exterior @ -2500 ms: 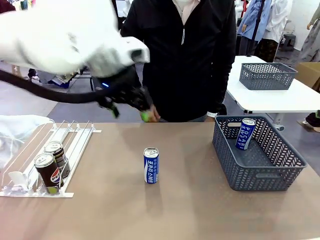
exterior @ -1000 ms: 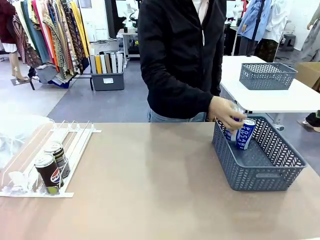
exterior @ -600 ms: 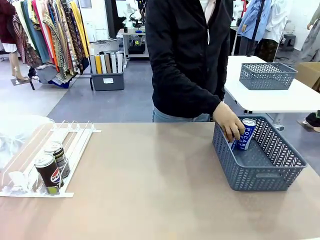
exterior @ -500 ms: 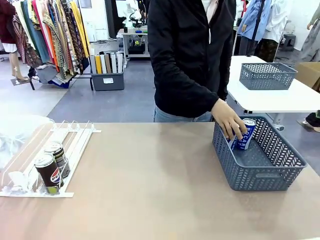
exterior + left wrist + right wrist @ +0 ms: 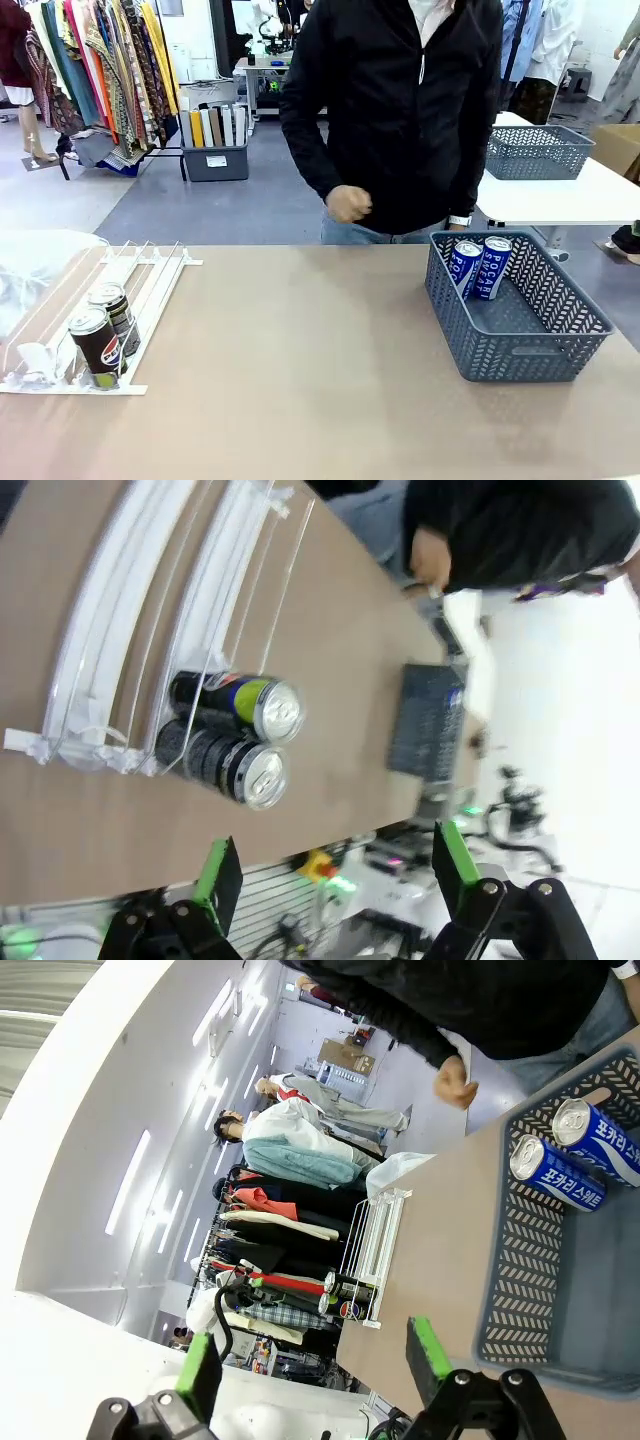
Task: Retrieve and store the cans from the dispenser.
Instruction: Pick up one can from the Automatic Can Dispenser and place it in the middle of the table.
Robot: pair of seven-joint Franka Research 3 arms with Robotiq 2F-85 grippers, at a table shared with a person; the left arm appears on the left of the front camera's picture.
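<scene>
- Where the dispenser lies at the left of the counter, two black cans stand one behind the other at its near end.
- Two blue cans lean side by side in the grey basket at the right; in the front view the right can's bottom shows inside it.
- The left wrist view looks down on the black cans' silver tops; the left gripper has its fingers apart and empty.
- The right wrist view shows the blue cans' lettering; the right gripper is likewise apart and empty.
- A person's fist hangs beyond the far edge.

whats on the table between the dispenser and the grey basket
Nothing: in the front view the stretch of brown table between the dispenser and the basket is bare.
</scene>
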